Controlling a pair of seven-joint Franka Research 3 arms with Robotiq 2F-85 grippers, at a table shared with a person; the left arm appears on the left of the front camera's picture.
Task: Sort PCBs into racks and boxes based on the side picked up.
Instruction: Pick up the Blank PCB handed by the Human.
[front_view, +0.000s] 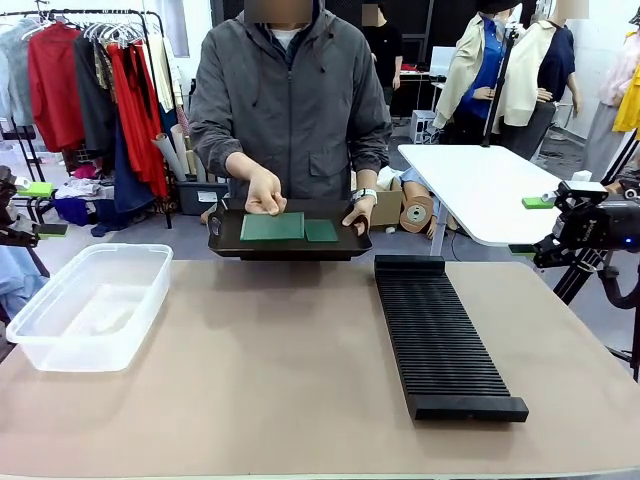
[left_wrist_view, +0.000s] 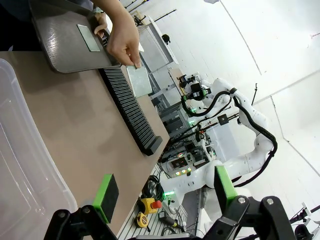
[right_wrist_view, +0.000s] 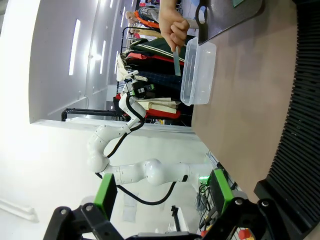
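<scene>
Hand of person (front_view: 265, 192) pinches thin green rectangular PCB (front_view: 272, 227) over dark tray (front_view: 224, 240), far centre; left claw (left_wrist_view: 165, 192), right claw (right_wrist_view: 162, 190) spread, empty, well apart from it.

The clear translucent plastic tub (left_wrist_view: 25, 165) runs off the left and bottom edges of the left wrist view, and the long black slotted rack (right_wrist_view: 305, 125) is cut by the right wrist view's right edge. A person's fingers (left_wrist_view: 129, 56) cover the top edge of a pinched thin green board (left_wrist_view: 139, 81).
</scene>
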